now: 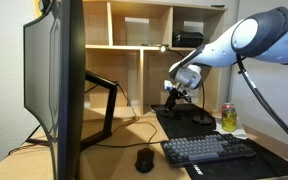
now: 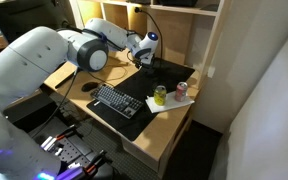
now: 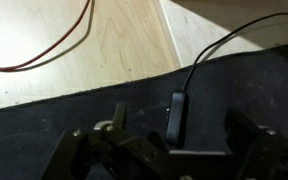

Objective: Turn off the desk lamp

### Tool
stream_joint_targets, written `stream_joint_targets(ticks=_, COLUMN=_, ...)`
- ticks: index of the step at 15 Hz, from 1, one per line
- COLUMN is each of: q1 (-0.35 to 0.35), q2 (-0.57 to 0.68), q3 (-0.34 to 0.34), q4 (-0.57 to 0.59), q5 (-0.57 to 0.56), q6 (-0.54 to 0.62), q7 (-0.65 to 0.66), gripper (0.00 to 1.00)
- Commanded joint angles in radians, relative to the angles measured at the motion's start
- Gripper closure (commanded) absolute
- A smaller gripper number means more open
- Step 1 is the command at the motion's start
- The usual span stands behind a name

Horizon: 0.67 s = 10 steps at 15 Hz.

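The desk lamp shows in both exterior views as a lit head (image 1: 162, 47) (image 2: 139, 9) by the shelf. Its thin stem is hard to trace. In the wrist view a small black inline switch (image 3: 176, 102) lies on the black desk mat (image 3: 64, 115), with its cord (image 3: 209, 55) running off to the upper right. My gripper (image 3: 177, 118) is open just above the mat, one finger on each side of the switch and not touching it. The gripper also shows in both exterior views (image 1: 179, 90) (image 2: 144, 55), low over the back of the mat.
A keyboard (image 1: 209, 150) lies on the mat in front, with a mouse on the bare desk beside the mat. A green can (image 1: 228, 117) stands to the side, with two cans (image 2: 160, 95) seen from the opposite camera. A large monitor (image 1: 54, 70) on its arm (image 1: 109, 100) stands close by. A red cable (image 3: 44, 55) crosses the wooden desk.
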Motion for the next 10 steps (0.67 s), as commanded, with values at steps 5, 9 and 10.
stream_joint_targets(ticks=5, q1=0.011, q2=-0.015, q3=-0.022, q4=-0.006, q5=0.012, q6=-0.007, q7=0.0, gripper=0.0)
stream_joint_targets(ticks=9, q1=0.019, q2=0.043, q3=-0.02, q4=0.053, q5=0.014, q6=-0.019, q7=0.018, gripper=0.0)
stream_joint_targets(ticks=10, q1=0.019, q2=0.054, q3=-0.019, q4=0.066, q5=0.012, q6=-0.022, q7=0.022, gripper=0.0)
